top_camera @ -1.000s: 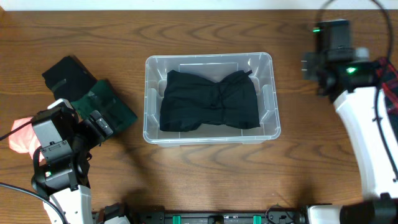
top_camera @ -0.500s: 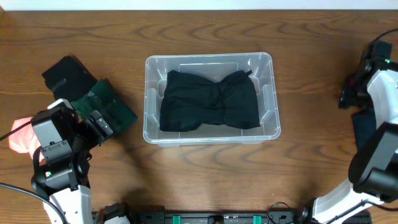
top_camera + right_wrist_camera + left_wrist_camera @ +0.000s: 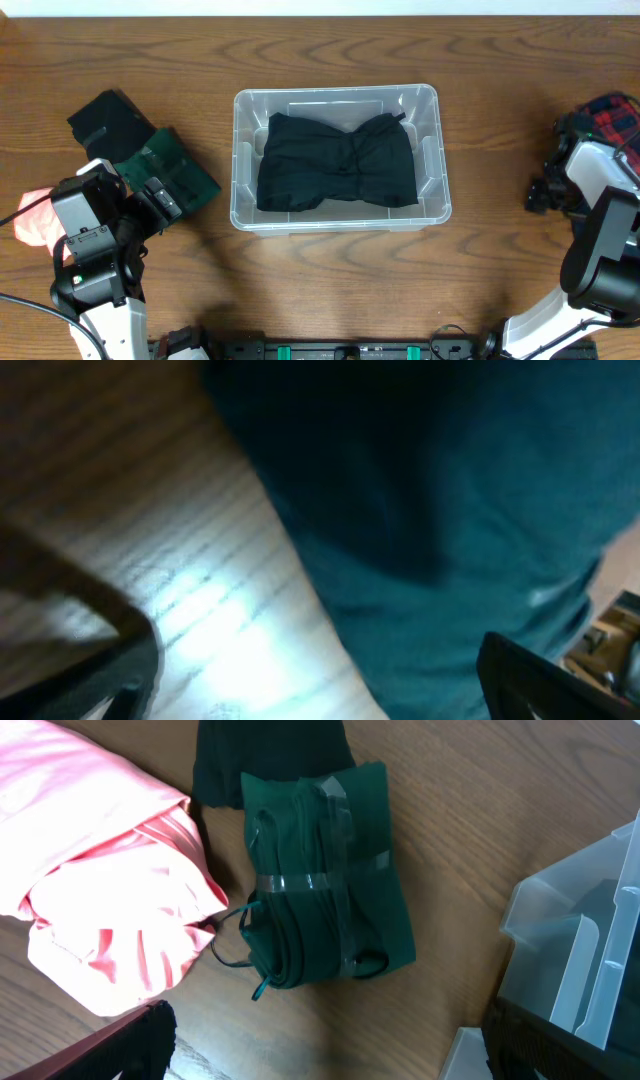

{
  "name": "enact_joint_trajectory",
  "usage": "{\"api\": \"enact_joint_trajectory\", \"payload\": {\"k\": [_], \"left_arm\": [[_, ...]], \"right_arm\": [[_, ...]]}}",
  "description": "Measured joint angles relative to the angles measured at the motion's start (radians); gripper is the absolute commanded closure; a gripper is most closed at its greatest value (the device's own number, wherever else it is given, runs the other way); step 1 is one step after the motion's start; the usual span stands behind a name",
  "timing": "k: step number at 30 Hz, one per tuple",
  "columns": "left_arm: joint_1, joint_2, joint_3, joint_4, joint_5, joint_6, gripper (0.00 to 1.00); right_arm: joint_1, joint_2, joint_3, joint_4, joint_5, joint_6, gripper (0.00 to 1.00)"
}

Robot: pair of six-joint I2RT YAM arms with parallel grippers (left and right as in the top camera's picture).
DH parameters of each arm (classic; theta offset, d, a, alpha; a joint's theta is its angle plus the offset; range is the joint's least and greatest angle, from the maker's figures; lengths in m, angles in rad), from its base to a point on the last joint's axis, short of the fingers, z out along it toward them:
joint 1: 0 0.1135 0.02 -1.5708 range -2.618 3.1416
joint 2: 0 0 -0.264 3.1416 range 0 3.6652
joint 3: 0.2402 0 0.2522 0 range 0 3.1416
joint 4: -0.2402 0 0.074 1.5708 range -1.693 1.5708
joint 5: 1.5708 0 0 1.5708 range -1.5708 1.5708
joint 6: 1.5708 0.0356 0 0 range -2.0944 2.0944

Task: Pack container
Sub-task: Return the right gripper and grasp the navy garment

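Note:
The clear container (image 3: pixel 244 215) stands mid-table with a black garment (image 3: pixel 337 160) folded inside it. Its corner shows in the left wrist view (image 3: pixel 590 960). My left gripper (image 3: pixel 155 200) is open and empty, just short of a folded dark green garment (image 3: pixel 178 172) that is bound with clear tape (image 3: pixel 325 880). My right gripper (image 3: pixel 558 190) is open at the table's right edge. It hangs low over the wood beside a dark teal cloth (image 3: pixel 480 540) and holds nothing.
A pink garment (image 3: pixel 100 900) lies left of the green one, also in the overhead view (image 3: pixel 35 225). A black garment (image 3: pixel 110 120) lies behind them. A red plaid cloth (image 3: pixel 615 115) lies at the far right edge.
My right arm has swung from the back right corner toward the front along the right edge and lowered over the teal cloth. The left arm has not moved.

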Motion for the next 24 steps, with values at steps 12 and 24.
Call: {"api": "enact_joint_trajectory", "payload": {"k": [12,24], "left_arm": [[0.000,0.000,0.000,-0.011,0.000,0.000,0.02],[0.000,0.000,0.000,-0.011,0.000,0.000,0.02]], "right_arm": [[-0.051,-0.037,-0.093,0.182,0.106,-0.013,0.03],[-0.121,-0.045,-0.152,0.181,0.145,0.074,0.42]]}}
